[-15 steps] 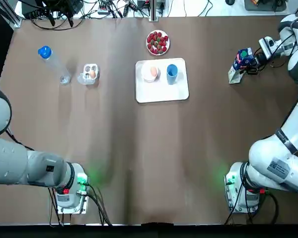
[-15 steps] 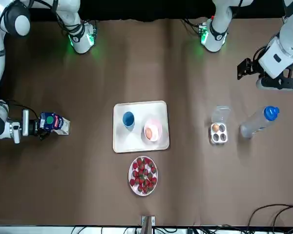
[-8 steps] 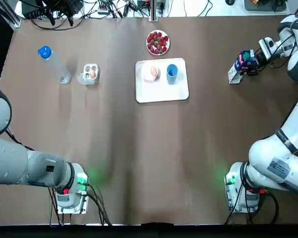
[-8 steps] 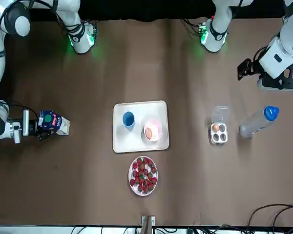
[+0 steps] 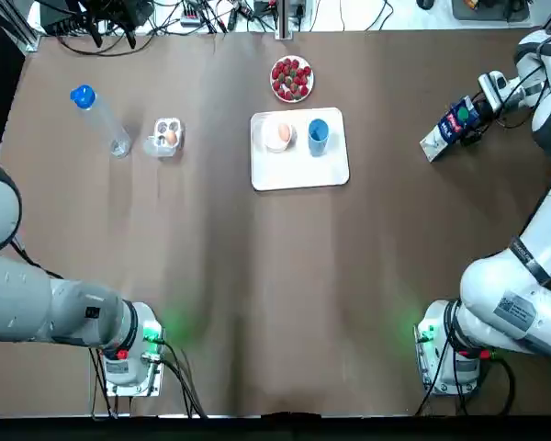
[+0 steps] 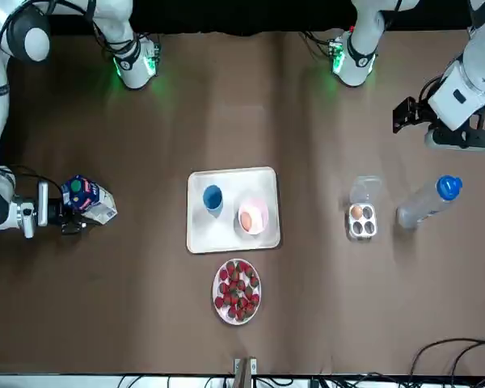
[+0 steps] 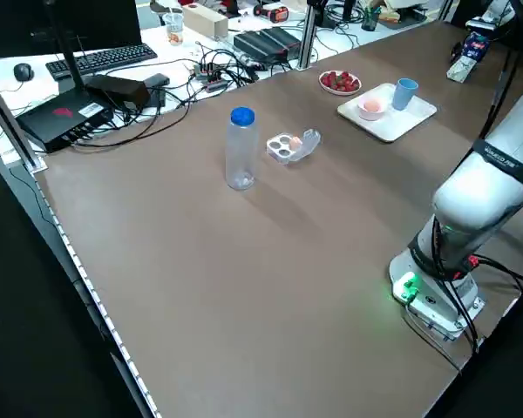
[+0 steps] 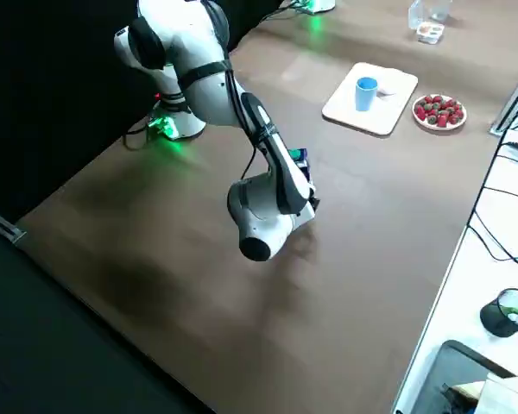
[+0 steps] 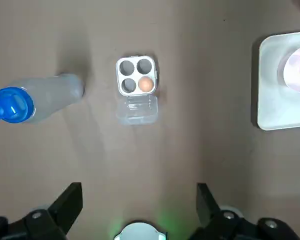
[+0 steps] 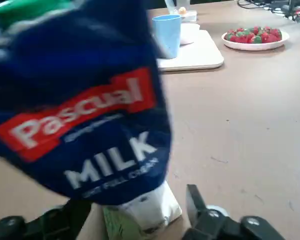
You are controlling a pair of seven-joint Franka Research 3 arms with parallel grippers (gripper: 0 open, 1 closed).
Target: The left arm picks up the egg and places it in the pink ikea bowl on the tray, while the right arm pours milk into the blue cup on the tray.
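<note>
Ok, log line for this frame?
left gripper: open, near bottle | right gripper: shut on tilted milk carton | egg: in pink bowl

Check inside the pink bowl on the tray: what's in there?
One egg lies in the pink bowl on the tray. The bowl's floor beneath it is covered. The right gripper grips the milk carton, away from the tray.

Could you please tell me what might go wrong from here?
1. The right gripper holds the milk carton tilted, far from the tray; milk may spill on the table.
2. The blue cup stands beside the pink bowl holding an egg; a loose pour could wet it.
The left gripper hangs open near the bottle.
</note>
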